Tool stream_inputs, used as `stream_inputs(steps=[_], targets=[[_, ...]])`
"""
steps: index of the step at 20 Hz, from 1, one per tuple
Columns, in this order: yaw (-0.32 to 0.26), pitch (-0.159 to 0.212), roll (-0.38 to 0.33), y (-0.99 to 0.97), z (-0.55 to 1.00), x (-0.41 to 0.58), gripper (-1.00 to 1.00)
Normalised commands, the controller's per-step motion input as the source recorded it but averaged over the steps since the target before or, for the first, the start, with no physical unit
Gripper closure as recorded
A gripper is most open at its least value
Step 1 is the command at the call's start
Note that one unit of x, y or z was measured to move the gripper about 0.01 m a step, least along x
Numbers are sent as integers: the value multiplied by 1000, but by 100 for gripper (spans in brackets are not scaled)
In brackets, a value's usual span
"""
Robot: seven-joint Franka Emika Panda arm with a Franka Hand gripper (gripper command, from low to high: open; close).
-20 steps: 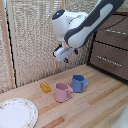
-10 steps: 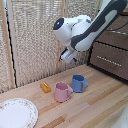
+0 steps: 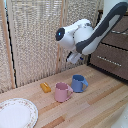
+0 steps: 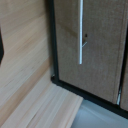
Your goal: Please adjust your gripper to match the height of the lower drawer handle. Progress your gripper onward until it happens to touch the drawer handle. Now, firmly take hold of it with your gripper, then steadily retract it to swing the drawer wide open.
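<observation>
Counter (image 3: 95, 107) of light wood is seen, with dark brown drawer (image 3: 111, 61) at the exterior view's right, its drawer handle (image 3: 108, 61) a thin silver bar. White arm is held bent above the counter, pincer (image 3: 74, 57) raised near the drawer; its jaws are open. Plate (image 3: 16, 113), pink mug (image 3: 62, 92), blue mug (image 3: 78, 83) rest below. No writing readable.

— What sits on the desk (image 3: 95, 107)?
— A pink mug (image 3: 62, 92) mid-desk, a blue mug (image 3: 78, 83) next to it, a small orange block (image 3: 45, 87) near it, a white plate (image 3: 16, 113) well apart.
</observation>
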Motion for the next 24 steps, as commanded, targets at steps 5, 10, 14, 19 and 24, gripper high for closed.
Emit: stream_inputs(steps=[5, 10, 14, 19, 24], targets=[[107, 1, -243, -545, -74, 0, -100], [155, 61, -114, -598, -141, 0, -100], [197, 28, -66, -566, -141, -3, -100], [185, 11, -136, -490, -186, -70, -100], [146, 2, -229, -330, -337, -161, -100]])
